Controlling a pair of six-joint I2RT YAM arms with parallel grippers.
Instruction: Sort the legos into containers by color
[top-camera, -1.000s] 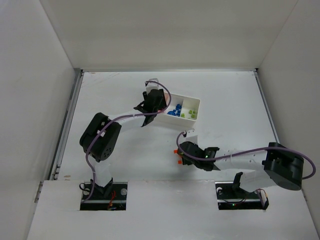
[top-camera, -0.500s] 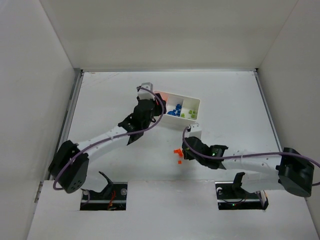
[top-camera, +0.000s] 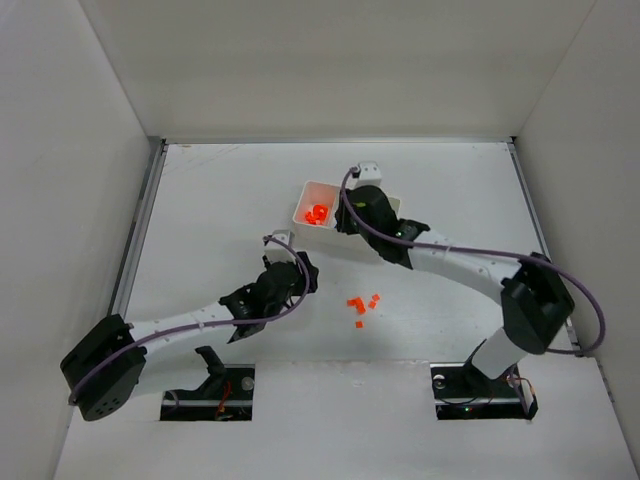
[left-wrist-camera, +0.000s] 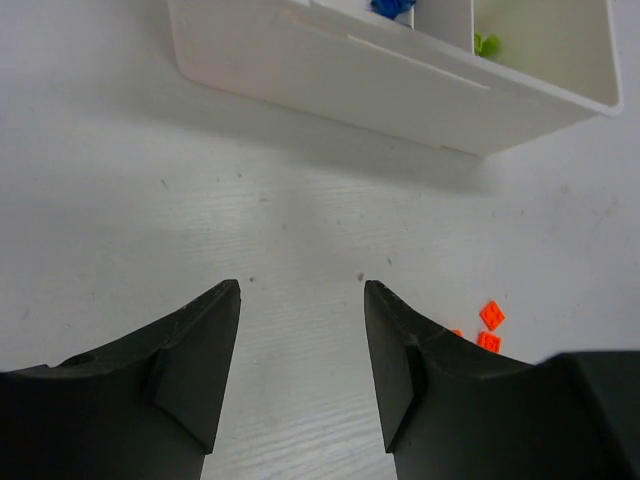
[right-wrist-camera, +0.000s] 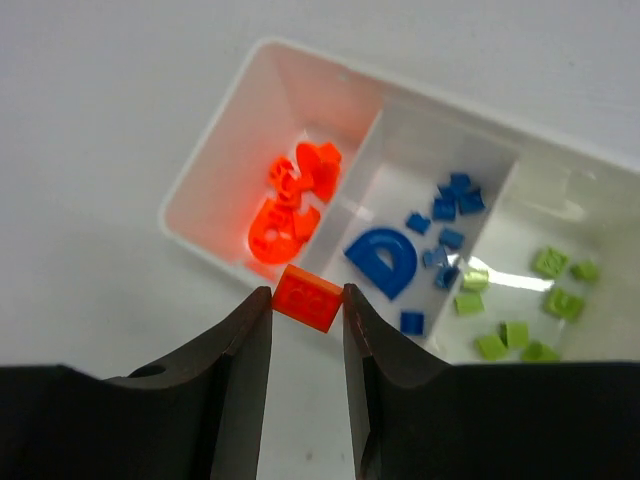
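My right claw (right-wrist-camera: 307, 302) pinches an orange-red brick (right-wrist-camera: 308, 296), long axis bridging the gap, over the tray's (right-wrist-camera: 225, 140) near wall by its orange compartment. My left claw (left-wrist-camera: 301, 340) hangs open and empty, tray ahead.

The white table (top-camera: 200, 220) carries the white tray (left-wrist-camera: 330, 75) and a few loose orange-red legos (top-camera: 352, 302) nearby.

Top view: fixed high behind the arm bases, looking down over the whole desk (top-camera: 210, 220); tray (top-camera: 297, 208) small, upper centre. Left wrist: low, close over the desk, facing past left tool (left-wrist-camera: 302, 300) toward tray's outer wall at frame top. Right wrist: close above tray, looking down past right tool (right-wrist-camera: 306, 295) into all three compartments. Tray shared by all three; loose orange legos (top-camera: 360, 305) by top and left wrist.
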